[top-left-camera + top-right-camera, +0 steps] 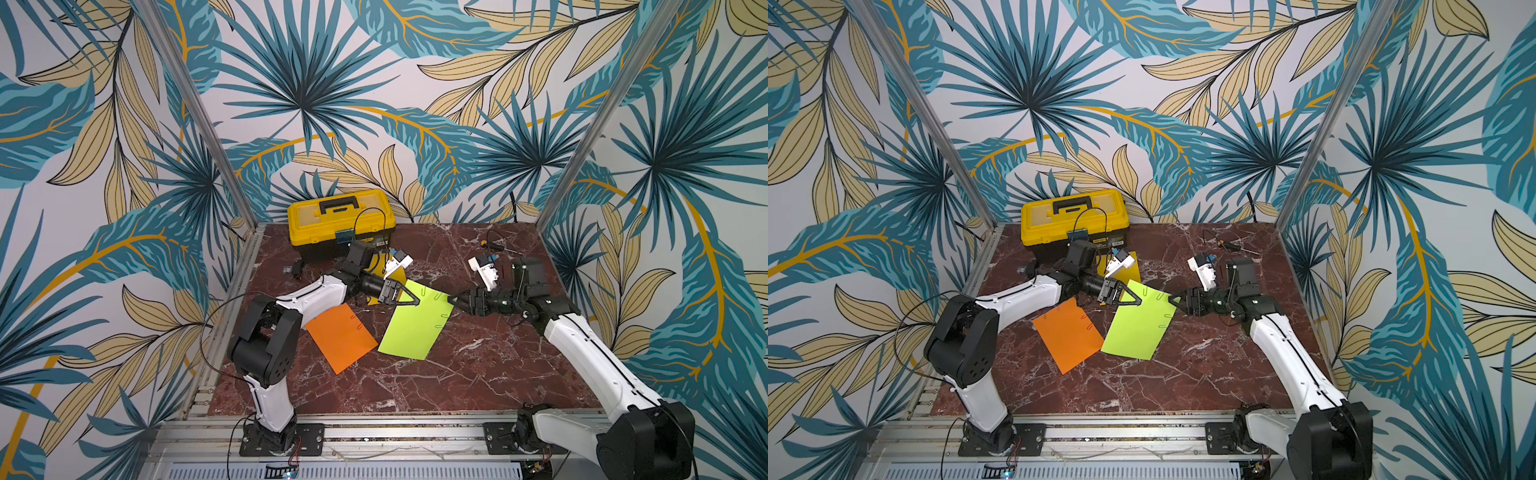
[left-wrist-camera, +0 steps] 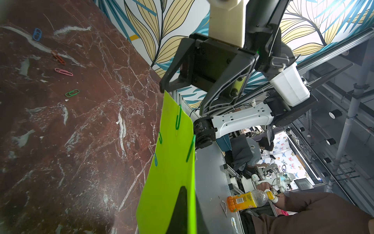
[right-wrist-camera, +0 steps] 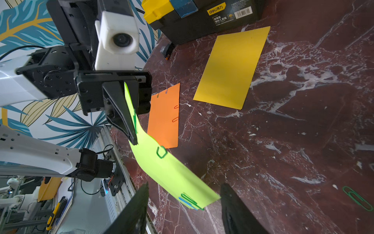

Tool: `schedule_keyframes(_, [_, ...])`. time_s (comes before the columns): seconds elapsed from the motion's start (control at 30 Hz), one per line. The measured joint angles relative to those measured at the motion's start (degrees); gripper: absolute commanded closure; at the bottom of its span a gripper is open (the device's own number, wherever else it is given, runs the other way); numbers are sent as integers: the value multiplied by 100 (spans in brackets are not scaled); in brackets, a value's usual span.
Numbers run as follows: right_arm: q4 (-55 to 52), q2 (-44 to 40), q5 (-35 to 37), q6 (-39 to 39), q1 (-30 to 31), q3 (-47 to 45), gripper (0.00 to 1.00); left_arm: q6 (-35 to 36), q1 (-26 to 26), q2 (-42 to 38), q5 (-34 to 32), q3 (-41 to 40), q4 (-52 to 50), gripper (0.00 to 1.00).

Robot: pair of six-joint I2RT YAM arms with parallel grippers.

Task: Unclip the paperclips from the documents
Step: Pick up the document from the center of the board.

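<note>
table (image 1: 457, 374): polished veined marble | lime sheet (image 1: 411, 332): matt paper | toolbox (image 1: 307, 224): glossy plastic | paperclips (image 2: 71, 93): coated wire

Left fingers (image 3: 118, 110) pinched, right fingers (image 3: 232, 208) apart

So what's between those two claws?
The lime green sheet, pinched by the left gripper, its edge reaching the open right gripper; both top views show it.

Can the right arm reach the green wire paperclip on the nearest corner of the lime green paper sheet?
Probably yes: the open right claw straddles that green wire paperclip, and the left claw holds the lime green paper sheet up.
</note>
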Motion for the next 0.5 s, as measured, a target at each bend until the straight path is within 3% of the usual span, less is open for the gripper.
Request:
schedule_keyframes(0.2, [-457, 101, -22, -466, 9, 529, 40, 363, -2, -4, -201, -184, -52, 100])
schedule_keyframes(0.5, [-1008, 940, -160, -1209, 400, 1408, 39, 1665, -26, -140, -785, -114, -1049, 100])
